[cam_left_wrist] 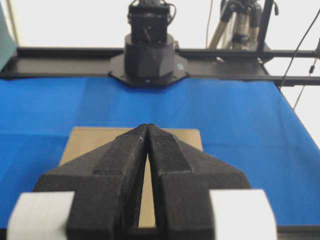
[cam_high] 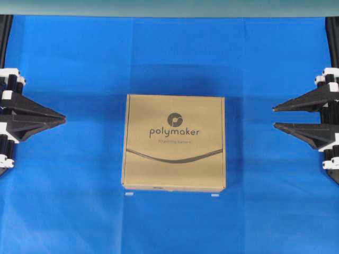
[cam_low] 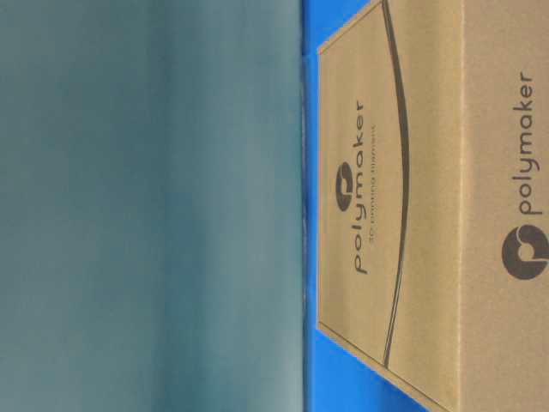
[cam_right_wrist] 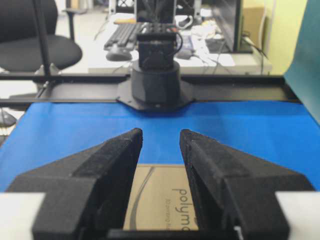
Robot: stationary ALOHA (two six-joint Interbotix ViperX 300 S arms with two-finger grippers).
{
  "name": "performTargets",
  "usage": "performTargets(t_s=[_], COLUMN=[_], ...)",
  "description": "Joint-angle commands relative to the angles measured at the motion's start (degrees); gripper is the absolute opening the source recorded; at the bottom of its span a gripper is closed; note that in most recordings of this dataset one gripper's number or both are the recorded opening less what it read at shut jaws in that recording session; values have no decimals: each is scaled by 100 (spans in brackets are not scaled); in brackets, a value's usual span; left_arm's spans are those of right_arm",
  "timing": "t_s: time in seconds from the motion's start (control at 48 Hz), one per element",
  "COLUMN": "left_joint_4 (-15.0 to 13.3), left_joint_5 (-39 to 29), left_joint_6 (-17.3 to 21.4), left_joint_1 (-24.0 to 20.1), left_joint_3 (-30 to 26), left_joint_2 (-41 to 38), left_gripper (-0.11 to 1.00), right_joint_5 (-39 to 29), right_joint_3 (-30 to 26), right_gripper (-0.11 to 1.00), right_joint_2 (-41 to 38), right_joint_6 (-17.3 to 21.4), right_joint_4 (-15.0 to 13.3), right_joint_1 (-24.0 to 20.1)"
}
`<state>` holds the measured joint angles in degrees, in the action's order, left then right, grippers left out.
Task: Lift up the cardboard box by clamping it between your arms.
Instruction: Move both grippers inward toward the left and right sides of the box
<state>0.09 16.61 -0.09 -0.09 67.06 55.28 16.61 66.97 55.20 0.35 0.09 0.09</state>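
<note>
Both grippers point inward at the cardboard box (cam_high: 174, 142), which lies flat between them on the blue cloth (cam_high: 74, 211): left gripper (cam_high: 63, 120) with tips pressed together, right gripper (cam_high: 275, 117) parted, both well apart from it, about equally.

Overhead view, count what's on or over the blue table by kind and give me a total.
Cardboard box: 1
Grippers: 2, the left gripper with fingers together, the right gripper with fingers apart
Small white tabs by the box's near edge: 2
Total: 5
</note>
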Motion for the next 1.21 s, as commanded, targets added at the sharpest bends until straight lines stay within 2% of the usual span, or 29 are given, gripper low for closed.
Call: performTargets(t_s=[0.0, 0.062, 0.125, 0.291, 0.396, 0.562, 0.812, 0.895, 0.979, 1.083, 1.124, 1.187], left_joint_4=[97, 97, 97, 105, 105, 97, 105, 114, 114, 114, 114, 114], left_joint_5=[-220, -536, -738, -1222, -1723, -2725, -3393, -3401, -3393, -3340, -3313, -3287], left_joint_6=[-105, -123, -114, -79, -97, -132, -70, -62, -62, -79, -88, -88], left_joint_1=[-44, -53, -62, -185, -281, -457, -492, -501, -519, -527, -545, -554], left_joint_3=[-202, -352, -457, -571, -624, -677, -738, -747, -747, -729, -729, -738], left_joint_2=[-237, -396, -519, -703, -800, -949, -1230, -1406, -1582, -1846, -2013, -2206], left_gripper=[5, 7, 1, 0, 0, 0, 2, 12, 33, 65, 76, 87], right_joint_5=[-114, -782, -1872, -3850, -4605, -5326, -5449, -5432, -5396, -5476, -5476, -5440], right_joint_3=[-44, -97, -325, -729, -888, -976, -1002, -993, -967, -896, -861, -835], right_gripper=[14, 10, 3, -1, 0, 0, 4, 11, 26, 56, 70, 85], right_joint_2=[-105, -167, -229, -325, -457, -791, -1292, -1468, -1635, -1881, -1960, -2048], right_joint_6=[18, 44, 79, 79, 70, 62, 53, 44, 44, 132, 132, 105], right_joint_4=[97, 369, 545, 510, 475, 396, -97, -123, -114, -97, -97, -105], right_joint_1=[70, 97, 185, 404, 431, 422, 431, 466, 492, 580, 563, 536])
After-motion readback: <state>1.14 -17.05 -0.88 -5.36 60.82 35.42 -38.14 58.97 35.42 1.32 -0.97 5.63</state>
